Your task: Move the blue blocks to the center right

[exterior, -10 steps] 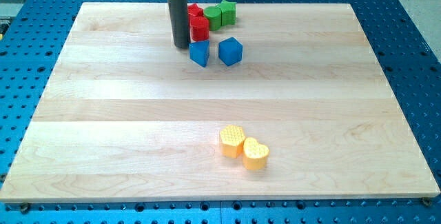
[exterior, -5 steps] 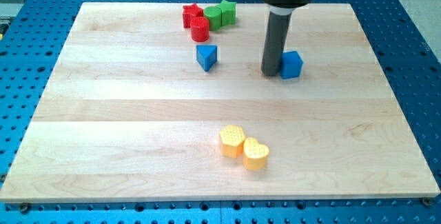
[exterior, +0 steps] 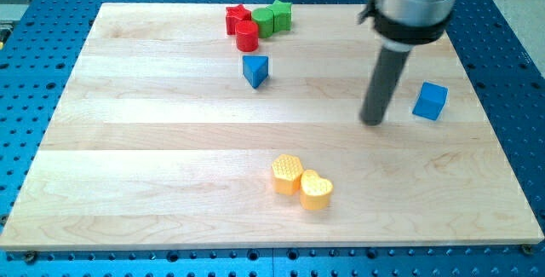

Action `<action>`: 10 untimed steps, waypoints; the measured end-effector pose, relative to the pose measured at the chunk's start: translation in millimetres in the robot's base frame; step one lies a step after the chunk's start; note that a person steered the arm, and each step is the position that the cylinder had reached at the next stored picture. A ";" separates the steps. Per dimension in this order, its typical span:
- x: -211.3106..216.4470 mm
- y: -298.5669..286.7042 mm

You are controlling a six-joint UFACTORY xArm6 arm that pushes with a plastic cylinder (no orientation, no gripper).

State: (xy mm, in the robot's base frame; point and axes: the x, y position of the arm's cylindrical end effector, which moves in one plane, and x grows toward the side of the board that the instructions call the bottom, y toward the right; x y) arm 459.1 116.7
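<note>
A blue cube (exterior: 430, 101) lies near the board's right edge, at mid height. A blue triangular block (exterior: 255, 70) lies in the upper middle of the board. My tip (exterior: 372, 122) rests on the board a short way left of the blue cube, apart from it, and far right of the blue triangle. The rod rises from it toward the view's top right.
A red star (exterior: 238, 16), a red cylinder (exterior: 247, 36) and two green blocks (exterior: 272, 17) cluster at the view's top, just above the blue triangle. A yellow hexagonal block and a yellow heart-shaped block (exterior: 302, 181) lie touching in the lower middle. The wooden board (exterior: 128, 141) sits on a blue perforated table.
The blue cube has slid from the upper middle to the right side of the board. My tip has moved right and a little down with it, and now stands apart from the cube. The blue triangle turned slightly.
</note>
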 end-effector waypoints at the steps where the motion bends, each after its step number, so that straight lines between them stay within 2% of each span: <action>1: -21.3 -121.2; 2: -60.7 -202.5; 3: -65.3 -230.3; 4: -92.9 -217.3; 6: -91.6 -136.8; 7: -104.5 -107.5; 9: -20.8 39.3; 10: -21.5 25.0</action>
State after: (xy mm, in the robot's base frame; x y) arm 437.6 141.6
